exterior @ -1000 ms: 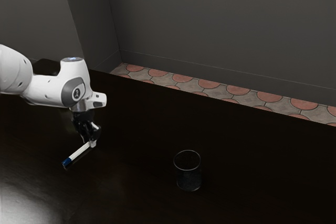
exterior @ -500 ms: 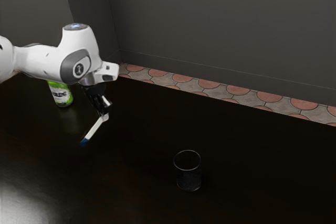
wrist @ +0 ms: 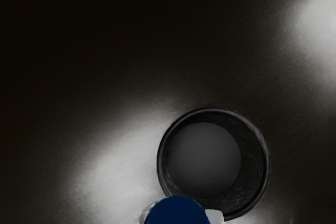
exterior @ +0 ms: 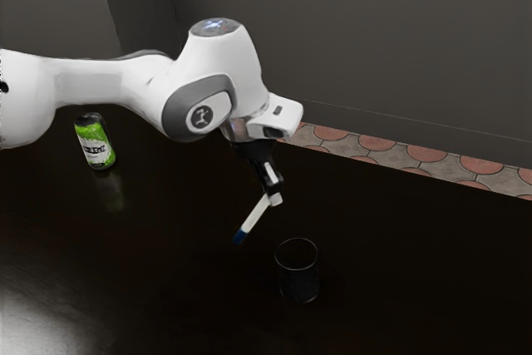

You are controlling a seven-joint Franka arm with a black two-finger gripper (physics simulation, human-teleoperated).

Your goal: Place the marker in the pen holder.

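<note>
- At the exterior view's left, a green can stands on the worktop.
- The arm reaches over from that side, its wrist bent so the hand points down.
- The marker hangs tilted in the air, blue end lowest.
- The hand pinches its upper end, nearly closed.
- The upright pen holder stands near, below the marker.

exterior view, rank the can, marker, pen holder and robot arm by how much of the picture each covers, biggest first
1. robot arm, by far
2. pen holder
3. green can
4. marker, a thin strip
</note>
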